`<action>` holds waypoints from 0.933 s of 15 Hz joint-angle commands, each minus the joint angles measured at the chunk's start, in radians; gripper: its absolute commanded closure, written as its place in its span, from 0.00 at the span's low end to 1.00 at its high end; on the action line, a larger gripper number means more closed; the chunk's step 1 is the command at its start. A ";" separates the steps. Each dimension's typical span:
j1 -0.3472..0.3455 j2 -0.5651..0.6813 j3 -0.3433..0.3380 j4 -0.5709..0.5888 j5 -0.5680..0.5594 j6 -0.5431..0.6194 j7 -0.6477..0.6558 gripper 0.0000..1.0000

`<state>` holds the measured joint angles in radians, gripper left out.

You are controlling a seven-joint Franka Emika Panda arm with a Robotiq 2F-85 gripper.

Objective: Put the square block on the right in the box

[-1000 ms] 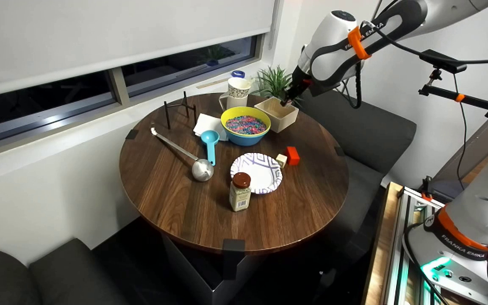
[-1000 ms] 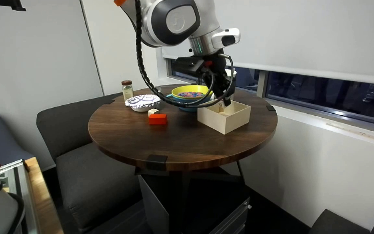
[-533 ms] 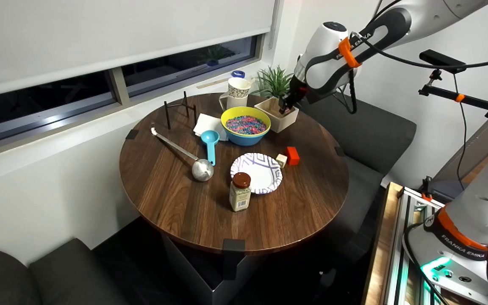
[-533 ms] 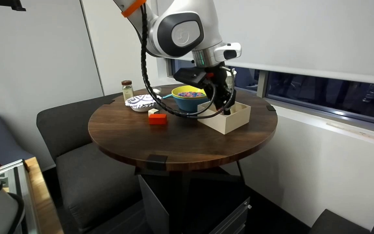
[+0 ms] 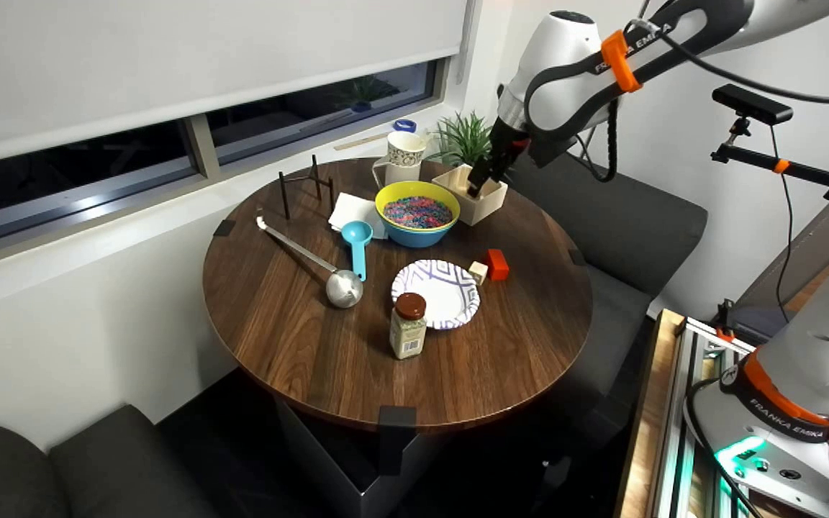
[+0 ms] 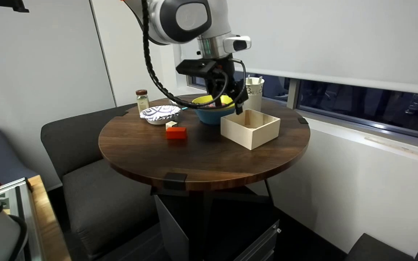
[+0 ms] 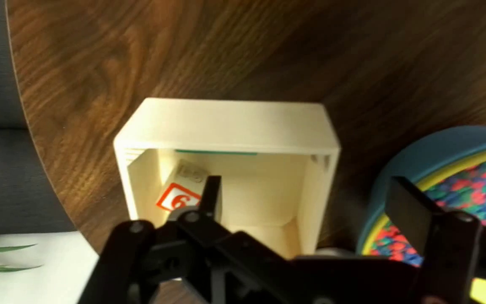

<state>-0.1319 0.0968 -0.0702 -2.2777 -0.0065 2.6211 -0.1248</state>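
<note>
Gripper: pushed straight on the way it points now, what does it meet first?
Probably the box, at its wall beside the bowl: in the wrist view that wall shows between the fingertips of the open gripper. Depth is unclear; one finger might catch the bowl first.

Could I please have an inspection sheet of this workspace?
Surface: round brown wooden table.
Job's things: numbered block, partly hidden in the wrist view, lies inside the pale box.
Clutter: red block beside pale cube; patterned plate, spice jar, ladle, blue scoop, white napkin, stacked bowls, patterned cup.
End effector: open, near the box; nothing seen in its grasp.
Cables: black cable looped beside the arm.
Surroundings: grey bench, plant, window blind.
</note>
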 commanded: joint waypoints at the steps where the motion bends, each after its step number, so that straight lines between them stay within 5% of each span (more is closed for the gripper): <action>1: 0.034 -0.218 0.019 -0.152 -0.006 -0.160 -0.073 0.00; 5: 0.055 -0.365 0.029 -0.214 -0.053 -0.321 0.020 0.00; 14: 0.061 -0.383 0.017 -0.215 -0.048 -0.313 0.005 0.00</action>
<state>-0.0816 -0.2855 -0.0434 -2.4936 -0.0511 2.3104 -0.1229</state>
